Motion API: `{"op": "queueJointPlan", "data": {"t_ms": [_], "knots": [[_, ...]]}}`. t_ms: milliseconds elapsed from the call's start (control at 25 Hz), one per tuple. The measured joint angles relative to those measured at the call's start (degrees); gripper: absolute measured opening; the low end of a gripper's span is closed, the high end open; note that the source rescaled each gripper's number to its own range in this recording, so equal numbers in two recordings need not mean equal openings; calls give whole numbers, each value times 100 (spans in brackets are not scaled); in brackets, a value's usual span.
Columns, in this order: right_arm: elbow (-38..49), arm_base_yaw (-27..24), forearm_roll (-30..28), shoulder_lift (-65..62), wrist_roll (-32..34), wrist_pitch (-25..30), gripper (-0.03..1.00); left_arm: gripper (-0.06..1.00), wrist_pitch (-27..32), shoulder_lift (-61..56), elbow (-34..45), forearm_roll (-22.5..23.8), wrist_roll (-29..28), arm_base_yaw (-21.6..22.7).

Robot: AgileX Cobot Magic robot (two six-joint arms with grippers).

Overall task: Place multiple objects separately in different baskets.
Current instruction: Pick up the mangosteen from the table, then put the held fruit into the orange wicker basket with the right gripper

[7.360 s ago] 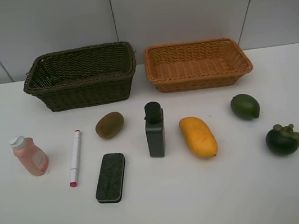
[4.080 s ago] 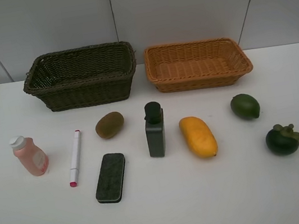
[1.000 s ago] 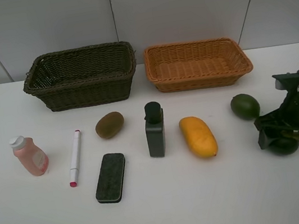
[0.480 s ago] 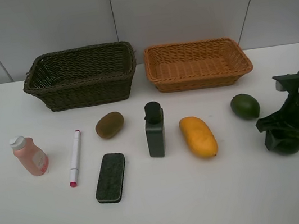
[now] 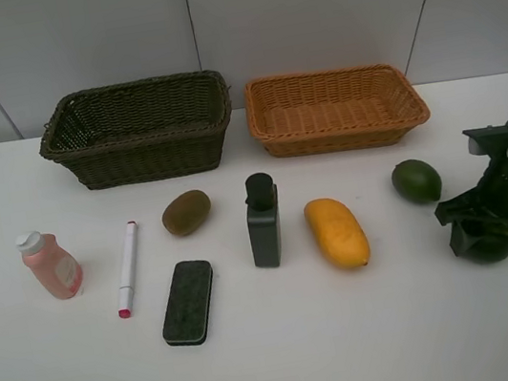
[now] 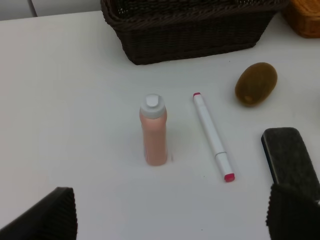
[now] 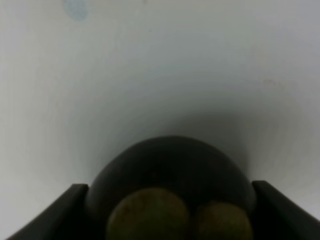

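The left claw (image 6: 175, 217) stood wide apart, facing the pink bottle (image 6: 153, 132). The dark basket (image 5: 138, 159) and orange basket (image 5: 343, 140) held nothing. Far right, the right claw (image 5: 482, 232) clamped the mangosteen (image 7: 167, 165) on the table (image 5: 281, 360); by my reckoning, nothing was sorted yet.

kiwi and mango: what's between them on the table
The dark grey bottle stands upright between the kiwi and the mango, in the exterior high view.

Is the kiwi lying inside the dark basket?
No, the kiwi lies on the white table, in front of the dark basket.
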Motion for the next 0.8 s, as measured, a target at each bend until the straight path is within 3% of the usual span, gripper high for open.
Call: {"op": "queueJointPlan", "data": {"t_ms": [320,800], "knots": [[-177,0,0,0,0,333,56,100,0,0,0,0,0,0],[-1995,0,13,6,-6,2702,56,100,0,0,0,0,0,0]]}}
